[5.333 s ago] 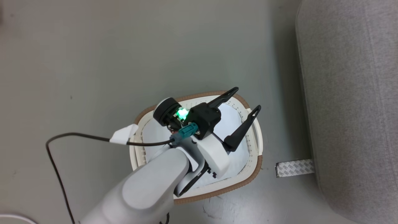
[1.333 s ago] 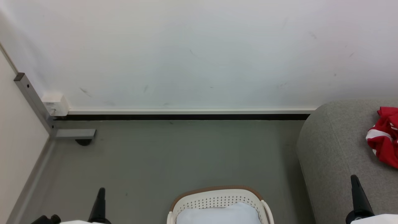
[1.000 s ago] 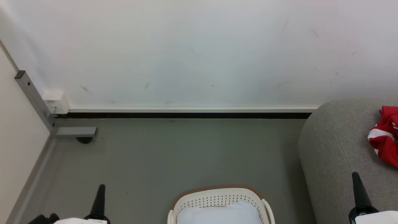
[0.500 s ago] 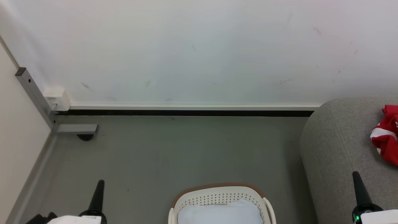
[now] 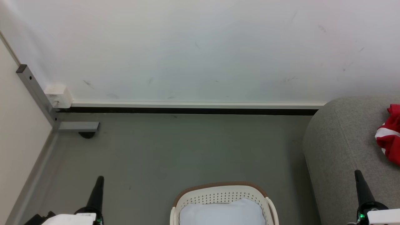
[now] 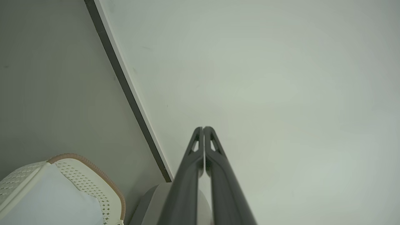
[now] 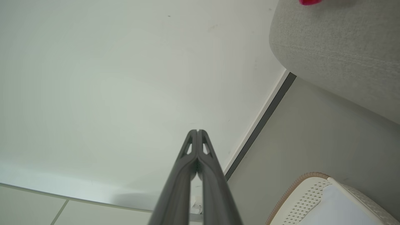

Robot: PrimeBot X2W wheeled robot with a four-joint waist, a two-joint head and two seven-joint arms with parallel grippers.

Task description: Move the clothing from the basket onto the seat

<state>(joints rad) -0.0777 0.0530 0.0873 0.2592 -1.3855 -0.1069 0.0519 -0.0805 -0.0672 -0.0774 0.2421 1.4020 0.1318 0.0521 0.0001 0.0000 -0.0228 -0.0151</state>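
Left fingers [image 6: 190,175] and right fingers [image 7: 181,181] were clenched, empty. Edges cut off the rounded light-grey woven sofa [image 5: 337,150], the cream-white perforated brown-rimmed basket [image 5: 218,196] and, on that sofa, bright red white-striped clothing [image 5: 390,147]. Earlier, the left fingers gaped over the basket.

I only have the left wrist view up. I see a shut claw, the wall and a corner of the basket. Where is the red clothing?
Observer: In the head view the red clothing lies bunched on the seat, at the right edge, partly cut off.
Operator: Is the right claw carrying anything?
Observer: No. The right claw is shut with nothing between its fingers.
Operator: Where is the seat from the basket?
Observer: To the right of the basket, with bare floor between them.
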